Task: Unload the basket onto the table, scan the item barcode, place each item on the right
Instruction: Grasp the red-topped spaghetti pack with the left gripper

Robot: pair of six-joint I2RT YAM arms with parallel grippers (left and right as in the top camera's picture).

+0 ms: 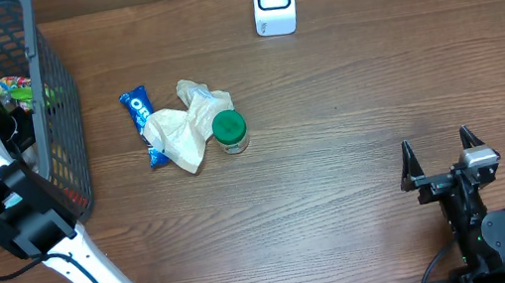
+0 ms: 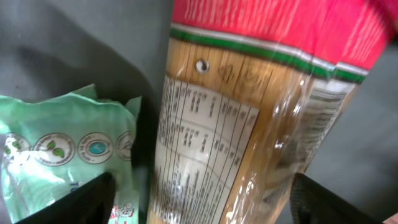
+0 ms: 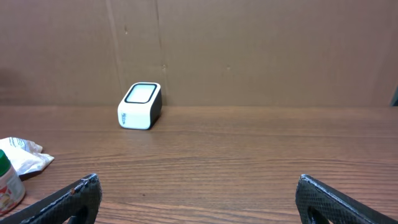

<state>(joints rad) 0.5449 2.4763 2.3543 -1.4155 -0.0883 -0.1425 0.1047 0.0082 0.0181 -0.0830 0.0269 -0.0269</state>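
In the left wrist view a pasta packet [image 2: 249, 118] with a red top, a green band and a white printed label fills the frame, lying inside the dark basket. My left gripper [image 2: 200, 193] is open, one finger on each side of the packet's lower end, with a gap on the left side. A barcode shows on the packet's right side. From overhead the left gripper [image 1: 20, 114] is down inside the basket [image 1: 61, 100]. The white scanner [image 1: 274, 1] stands at the table's back edge. My right gripper [image 1: 444, 161] is open and holds nothing, near the front right.
A pale green pouch [image 2: 62, 149] lies beside the packet in the basket. On the table sit a blue Oreo pack [image 1: 138, 113], a crumpled pale bag [image 1: 185, 126] and a green-lidded jar [image 1: 230, 131]. The scanner [image 3: 140, 106] stands ahead of the right gripper [image 3: 199, 199].
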